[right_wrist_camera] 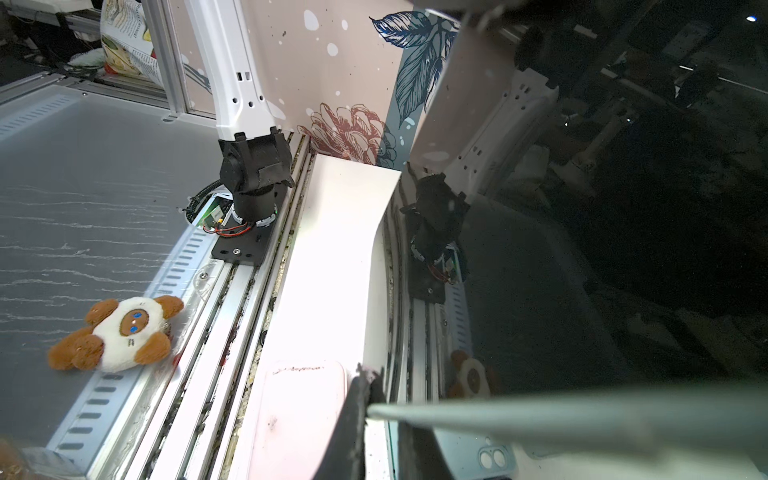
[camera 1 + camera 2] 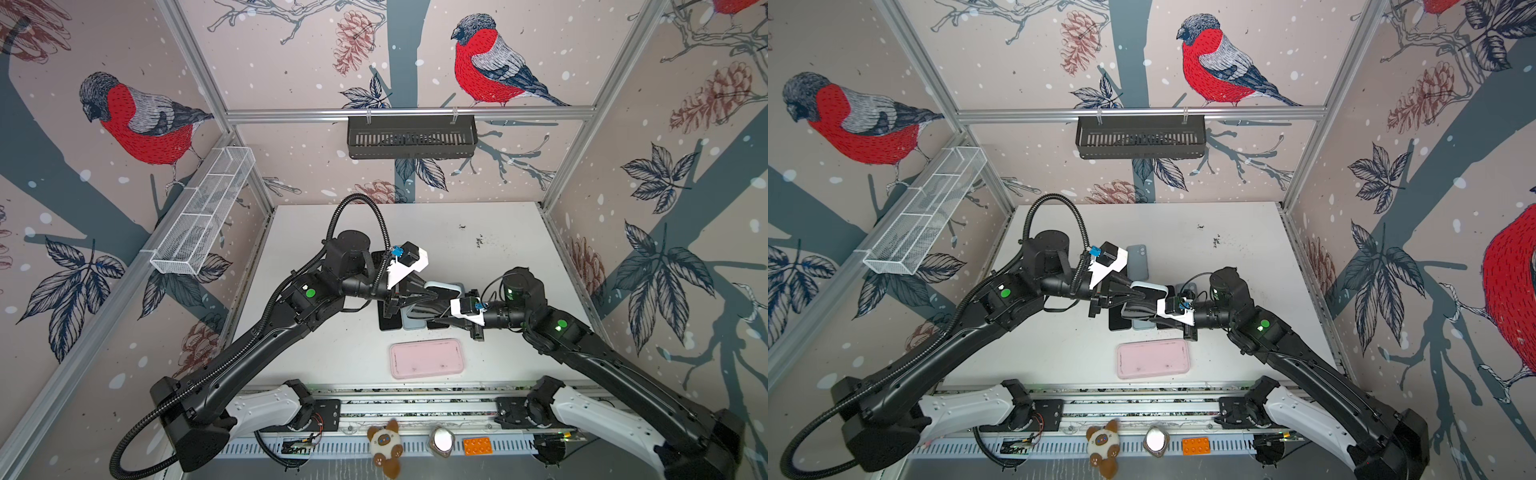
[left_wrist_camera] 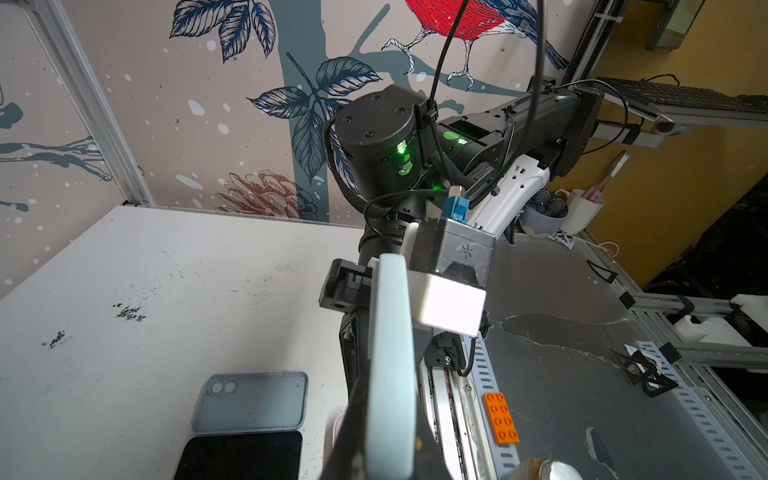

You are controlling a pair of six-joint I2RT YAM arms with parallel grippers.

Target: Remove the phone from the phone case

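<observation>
White bench (image 2: 498, 266), one, carrying the loose stock you are counting. Arms, two, meeting over its middle.

Wall baskets, two: one black basket (image 2: 411, 137) on the back rail, one white wire basket (image 2: 203, 212) on the left wall.

Pink case (image 2: 427, 358), one, flat near the front edge, apart from the rest.

Phone (image 2: 1136, 309), one, seated in its pale blue phone case (image 2: 1148, 289), tilted in the air between your two grippers.
- Left gripper (image 2: 1142, 295): fingers clenched on the case's edge.
- Right gripper (image 2: 1152, 319): fingers against the case's rim. You cannot tell whether it clamps.

Beneath them you have at least one empty blue case (image 3: 251, 401) and one black phone (image 3: 241, 455); the full count is hidden.

Off the bench: plush toy (image 2: 384, 446), one; orange brick (image 2: 477, 446), one.
</observation>
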